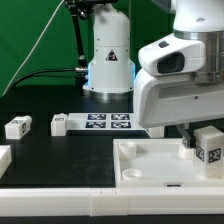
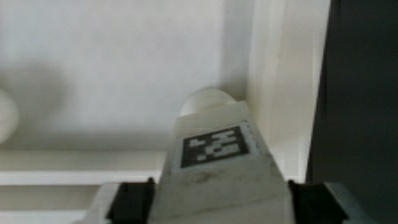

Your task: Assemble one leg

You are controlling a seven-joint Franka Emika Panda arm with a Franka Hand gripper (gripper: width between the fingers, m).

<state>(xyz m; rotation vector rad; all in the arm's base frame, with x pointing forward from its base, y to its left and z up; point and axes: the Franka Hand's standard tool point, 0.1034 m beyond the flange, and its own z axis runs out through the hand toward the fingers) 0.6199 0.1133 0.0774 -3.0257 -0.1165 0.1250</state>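
My gripper [image 1: 203, 148] is at the exterior view's right, shut on a leg [image 1: 210, 146], a chunky white block with a black-and-white tag. It holds the leg upright over the right part of the large white tray-like part [image 1: 140, 172]. In the wrist view the leg [image 2: 217, 150] runs out from between the two dark fingers [image 2: 128, 202], its rounded end close to the tray part's raised rim [image 2: 267, 60] near a corner. I cannot tell whether the end touches the tray. Another leg [image 1: 18, 127] lies loose on the black table at the left.
The marker board [image 1: 95, 123] lies flat behind the tray part. A further white piece [image 1: 3, 158] shows at the left edge. The arm's white base [image 1: 108, 60] stands at the back, with a black cable on the table to its left.
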